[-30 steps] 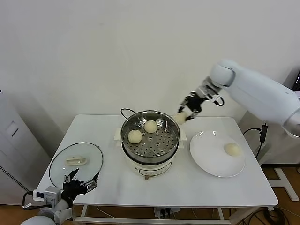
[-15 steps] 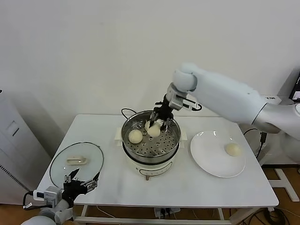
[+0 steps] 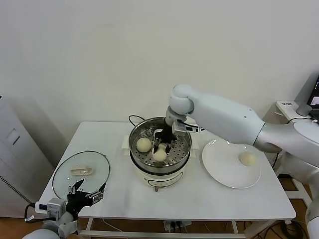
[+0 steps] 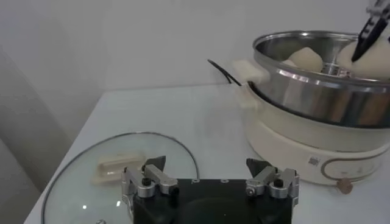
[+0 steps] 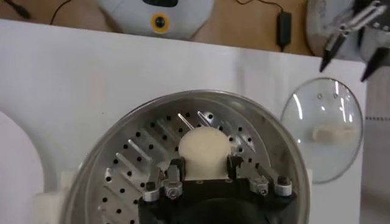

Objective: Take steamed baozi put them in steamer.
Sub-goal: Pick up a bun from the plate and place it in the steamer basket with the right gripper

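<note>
Third bun held low inside the steamer

The round shiny steel steamer (image 3: pixel 159 144) holds two cream-white baozi (image 3: pixel 143 144); the right gripper (image 3: pixel 161 149) pinches another (image 5: pixel 204 152) just above the perforated floor. Released askew, it could roll against a neighbour. One bun (image 3: pixel 246 158) waits on the flat white plate (image 3: pixel 219 172); the left gripper (image 4: pixel 210 179) idles spread.

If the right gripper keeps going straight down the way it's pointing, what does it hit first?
Most likely the steamer's perforated floor. The right gripper, shut on a bun, points down into the pot, though how far the bun sits above the floor is unclear.
</note>
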Tool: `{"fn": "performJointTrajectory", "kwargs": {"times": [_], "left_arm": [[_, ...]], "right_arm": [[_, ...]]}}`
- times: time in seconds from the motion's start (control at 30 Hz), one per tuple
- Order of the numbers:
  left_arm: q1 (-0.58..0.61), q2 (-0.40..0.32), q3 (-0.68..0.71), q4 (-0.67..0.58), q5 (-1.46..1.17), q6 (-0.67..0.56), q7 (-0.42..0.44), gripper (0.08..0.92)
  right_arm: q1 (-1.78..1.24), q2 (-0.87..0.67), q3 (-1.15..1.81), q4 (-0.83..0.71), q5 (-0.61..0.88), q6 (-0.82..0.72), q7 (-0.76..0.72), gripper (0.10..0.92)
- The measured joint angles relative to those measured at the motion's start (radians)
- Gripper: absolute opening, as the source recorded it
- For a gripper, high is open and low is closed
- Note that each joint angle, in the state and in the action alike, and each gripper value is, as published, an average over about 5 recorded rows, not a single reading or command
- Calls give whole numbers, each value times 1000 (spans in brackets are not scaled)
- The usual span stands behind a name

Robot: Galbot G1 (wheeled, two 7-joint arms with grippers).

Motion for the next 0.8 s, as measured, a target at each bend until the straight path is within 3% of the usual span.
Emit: {"fn": "performJointTrajectory", "kwargs": {"times": [0.1, 0.2, 0.57, 0.8], "left_arm": [[0, 0, 0, 2, 0, -1, 0, 823], [1, 1, -1, 3, 0, -2, 1, 823], [5, -2, -1, 3, 3, -4, 1, 823], [5, -1, -5, 2, 4, -4, 1, 823]], "right_arm": [[-21, 11, 7, 0, -25, 0, 0, 442], [-36, 17, 11, 2, -44, 0, 0, 496], [-39, 8, 40, 8, -77, 0, -4, 796], [16, -26, 86, -28, -59, 0, -15, 822]]}}
